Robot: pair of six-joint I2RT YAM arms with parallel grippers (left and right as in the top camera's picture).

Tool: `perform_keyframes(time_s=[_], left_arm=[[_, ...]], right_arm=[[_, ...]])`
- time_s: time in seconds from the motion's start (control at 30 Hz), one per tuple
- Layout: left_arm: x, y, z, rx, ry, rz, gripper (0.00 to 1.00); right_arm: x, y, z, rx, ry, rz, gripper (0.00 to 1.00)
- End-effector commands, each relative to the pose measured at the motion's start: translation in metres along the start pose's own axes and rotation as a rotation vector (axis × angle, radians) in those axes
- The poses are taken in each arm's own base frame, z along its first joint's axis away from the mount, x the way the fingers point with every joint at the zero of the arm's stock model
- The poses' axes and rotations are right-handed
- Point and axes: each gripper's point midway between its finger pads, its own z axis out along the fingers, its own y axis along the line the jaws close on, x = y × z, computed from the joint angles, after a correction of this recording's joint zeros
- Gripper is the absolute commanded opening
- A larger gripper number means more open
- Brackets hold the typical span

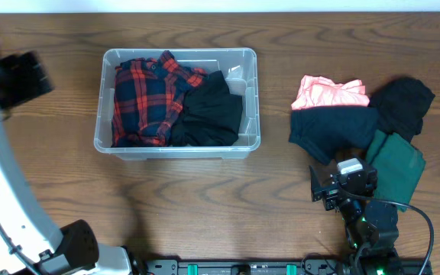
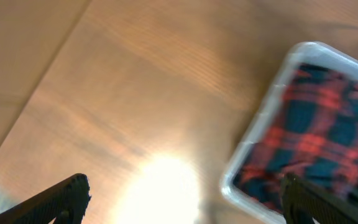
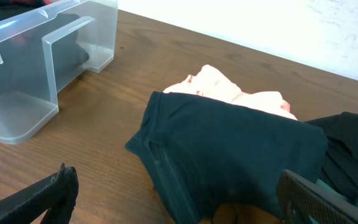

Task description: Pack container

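The clear plastic container [image 1: 178, 53] stands left of centre. It holds a red-and-navy plaid shirt [image 1: 147, 95] and a black garment [image 1: 208, 111]. To the right lies a pile of clothes: a pink garment [image 1: 327, 93], a dark navy garment [image 1: 331, 130], a black garment [image 1: 403, 103] and a green garment [image 1: 396, 164]. My right gripper [image 1: 342, 183] is open and empty at the near edge of the navy garment [image 3: 229, 149]. My left gripper [image 1: 23, 76] is open and empty, raised left of the container [image 2: 260, 124], apart from it.
The brown wooden table [image 1: 281, 46] carries everything. The right wrist view shows the container's wall [image 3: 30, 68] at far left and the pink garment [image 3: 229, 93] behind the navy one. A white wall runs along the table's far edge.
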Motion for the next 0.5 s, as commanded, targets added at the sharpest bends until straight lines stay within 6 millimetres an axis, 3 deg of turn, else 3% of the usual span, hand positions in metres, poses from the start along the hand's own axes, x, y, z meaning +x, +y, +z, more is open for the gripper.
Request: perform_keyframes(time_s=[0.0, 0.2, 0.47], left_arm=[[0.003, 0.037, 0.000, -0.076, 0.013, -0.095, 0.98], [0.006, 0.070, 0.001, -0.126, 0.022, -0.179, 0.98], [0.007, 0.073, 0.001, -0.132, 0.023, -0.188, 0.98]], right_arm=[[0.002, -0.001, 0.000, 0.004, 0.003, 0.014, 0.99], [0.002, -0.001, 0.000, 0.004, 0.003, 0.014, 0.99], [0.002, -0.001, 0.000, 0.004, 0.003, 0.014, 0.99]])
